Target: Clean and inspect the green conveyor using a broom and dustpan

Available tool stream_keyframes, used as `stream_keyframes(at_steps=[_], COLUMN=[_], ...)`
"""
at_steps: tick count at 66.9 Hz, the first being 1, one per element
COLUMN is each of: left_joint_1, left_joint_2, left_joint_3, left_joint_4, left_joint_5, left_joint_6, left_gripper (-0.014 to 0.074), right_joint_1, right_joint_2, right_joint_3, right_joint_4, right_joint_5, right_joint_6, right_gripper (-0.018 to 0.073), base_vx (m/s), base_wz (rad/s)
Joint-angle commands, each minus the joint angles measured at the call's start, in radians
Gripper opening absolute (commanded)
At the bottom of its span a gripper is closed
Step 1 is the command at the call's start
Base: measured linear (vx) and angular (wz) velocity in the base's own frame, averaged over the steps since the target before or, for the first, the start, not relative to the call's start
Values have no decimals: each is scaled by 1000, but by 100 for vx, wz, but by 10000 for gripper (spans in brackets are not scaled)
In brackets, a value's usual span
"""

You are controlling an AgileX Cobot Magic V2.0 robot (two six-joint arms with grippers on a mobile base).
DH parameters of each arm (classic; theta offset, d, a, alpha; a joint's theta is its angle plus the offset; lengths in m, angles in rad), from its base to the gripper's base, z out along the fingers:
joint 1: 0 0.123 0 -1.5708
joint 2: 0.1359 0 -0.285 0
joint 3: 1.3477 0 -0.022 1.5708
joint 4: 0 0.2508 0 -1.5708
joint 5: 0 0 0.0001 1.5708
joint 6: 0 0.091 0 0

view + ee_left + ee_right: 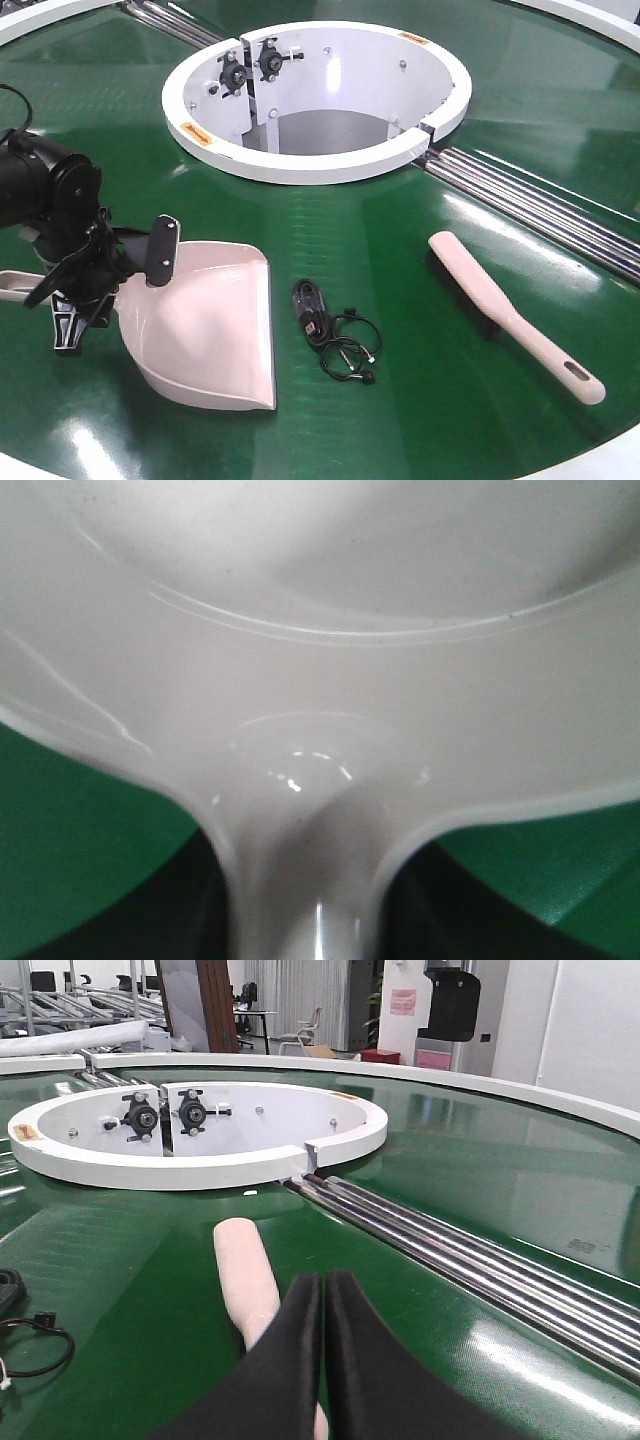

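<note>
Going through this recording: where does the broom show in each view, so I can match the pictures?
Exterior front: the broom lies diagonally, right of centre.
Left wrist: not in it.
Right wrist: the broom is lower centre-left, its tip pointing toward the hub.
Shared landmark: the white hub ring, in the exterior and right wrist views.

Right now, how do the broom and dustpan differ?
Shape: the dustpan is a wide scoop; the broom is slim, with black bristles.
Place: the dustpan lies left of the black cables, the broom right, near the rails.
Contact: the left gripper is at the dustpan's handle; nothing touches the broom in the front view.
Both are pale pink plastic and lie on the green belt.
</note>
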Motion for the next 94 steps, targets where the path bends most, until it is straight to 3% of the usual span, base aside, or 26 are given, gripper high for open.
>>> stream_keyframes(at_steps=[1,15,94], left_joint_1=[-6,-6,-6], left_joint_2=[-41,-41,-41], left_joint_3=[-30,-30,-30], left_joint_4=[-5,-39,-39], left_joint_5=[-11,-11,-11], left_joint_6=[-11,-11,-11], left_gripper=[-6,-6,-6], right_joint_1=[-4,-4,-4], right_joint_2=[-10,-10,-10], right_joint_3=[4,4,0], right_joint_4=[-1,-1,-1], right_joint_5=[-77,-77,-97], right_joint_6=[-1,-1,-1], right_gripper=[-8,-8,-8], base_vx=[0,0,0], base_wz=[0,0,0])
